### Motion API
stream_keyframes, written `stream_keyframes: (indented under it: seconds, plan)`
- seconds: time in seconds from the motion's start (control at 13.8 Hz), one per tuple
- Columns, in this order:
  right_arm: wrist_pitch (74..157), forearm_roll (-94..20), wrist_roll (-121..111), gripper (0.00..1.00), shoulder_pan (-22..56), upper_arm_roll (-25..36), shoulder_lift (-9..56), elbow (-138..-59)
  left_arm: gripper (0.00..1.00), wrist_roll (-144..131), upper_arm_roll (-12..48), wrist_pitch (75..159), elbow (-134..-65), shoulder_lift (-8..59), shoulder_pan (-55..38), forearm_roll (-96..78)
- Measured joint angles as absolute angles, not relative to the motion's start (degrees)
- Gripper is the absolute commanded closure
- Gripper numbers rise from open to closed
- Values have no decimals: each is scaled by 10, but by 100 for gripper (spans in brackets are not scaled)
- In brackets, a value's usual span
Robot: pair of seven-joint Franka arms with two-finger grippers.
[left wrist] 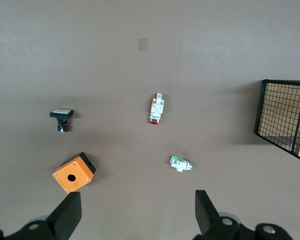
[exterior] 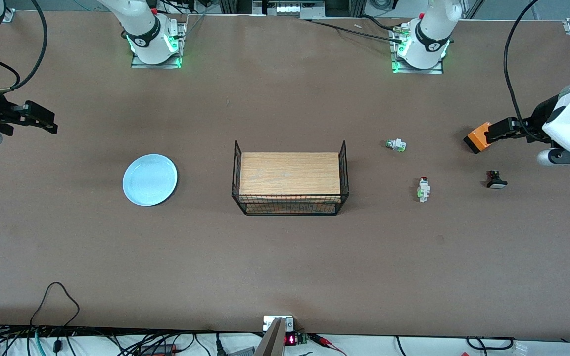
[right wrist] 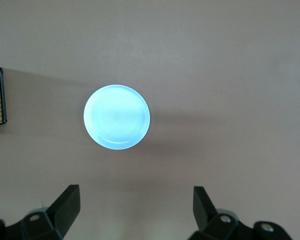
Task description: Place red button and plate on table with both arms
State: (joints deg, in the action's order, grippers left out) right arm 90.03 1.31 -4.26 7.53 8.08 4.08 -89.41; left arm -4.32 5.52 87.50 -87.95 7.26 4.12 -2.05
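The red button (exterior: 423, 189) lies on its side on the table (exterior: 285, 257), toward the left arm's end, its dark red cap pointing away from the front camera. The plate (exterior: 150, 179) rests flat on the table toward the right arm's end, well apart from the button. Between them stands a black wire basket (exterior: 290, 184) with a wooden floor, bare of objects.

Near the red button lie three other parts: a similar white switch without a red cap (exterior: 396, 145), farther from the front camera; a black button with a white face (exterior: 496, 180), closer to the left arm's edge of the table; and an orange box (exterior: 478, 138) with a hole in one face.

The left gripper (left wrist: 135, 212) hangs high over the table near the orange box, fingers spread wide and holding nothing; its wrist view looks down on all four small parts. The right gripper (right wrist: 135, 207) hangs over the table's edge region at the right arm's end, likewise spread and empty, with the plate centred below in its wrist view.

Judged from this layout, neither object is yet grasped, and the approach is the step in hand. The next move calls for each gripper to descend: the left onto the button's narrow body, aligned across it, avoiding the capless look-alike; the right onto the plate's raised rim, which a shallow plate offers as the only purchase.
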Motion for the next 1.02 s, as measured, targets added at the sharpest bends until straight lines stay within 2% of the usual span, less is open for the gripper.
stream_keyframes:
  seconds: [0.51, 1.02]
  plan:
    - [858, 13, -42, 0, 76, 80, 51, -878, 0, -43, 55, 875, -879, 73, 39, -21]
    - [853, 13, -42, 0, 76, 79, 51, -877, 0, -43, 55, 875, -879, 73, 39, -21]
